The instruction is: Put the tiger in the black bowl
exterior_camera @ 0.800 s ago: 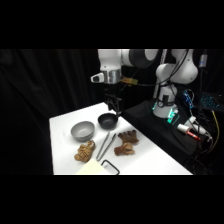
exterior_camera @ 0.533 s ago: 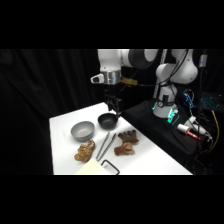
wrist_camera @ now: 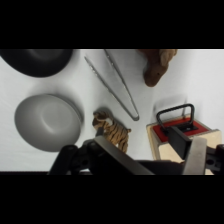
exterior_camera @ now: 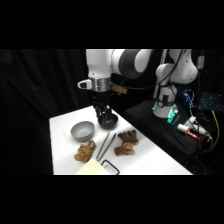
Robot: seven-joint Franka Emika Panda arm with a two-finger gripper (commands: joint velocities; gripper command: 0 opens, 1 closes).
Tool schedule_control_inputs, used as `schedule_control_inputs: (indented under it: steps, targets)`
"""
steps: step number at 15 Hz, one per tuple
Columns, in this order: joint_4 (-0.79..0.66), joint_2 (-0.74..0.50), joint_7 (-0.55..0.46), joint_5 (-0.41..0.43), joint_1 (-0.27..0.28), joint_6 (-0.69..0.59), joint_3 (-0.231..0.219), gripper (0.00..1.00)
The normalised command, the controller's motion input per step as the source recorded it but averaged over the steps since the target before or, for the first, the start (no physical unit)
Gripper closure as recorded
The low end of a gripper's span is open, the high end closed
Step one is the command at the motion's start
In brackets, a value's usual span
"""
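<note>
Hovering high up nr tiger, gripper (exterior_camera: 103, 111) w/ jaws apart, empty; tiger (exterior_camera: 85, 151) on worktop (exterior_camera: 62, 145) nr grey bowl (exterior_camera: 82, 130).

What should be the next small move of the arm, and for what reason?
Probably move the gripper toward the tiger, then lower over it. The side view shows the tiger lying untouched on the table beside the grey bowl, while the gripper hangs high above the table. In the wrist view the fingers stand apart with nothing between them.
</note>
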Motion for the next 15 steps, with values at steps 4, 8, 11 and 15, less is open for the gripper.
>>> schedule_control_inputs:
  steps: [4,8,11,15]
  targets:
    - [0.45,0.43,0.13,-0.229,0.067,0.15,-0.014,0.0]
    - [0.38,0.39,0.02,-0.115,0.061,0.13,0.002,0.0]
    - [0.38,0.35,-0.06,-0.117,0.034,0.14,-0.016,0.0]
    - [0.37,0.3,-0.14,-0.138,0.001,0.1,-0.046,0.0]
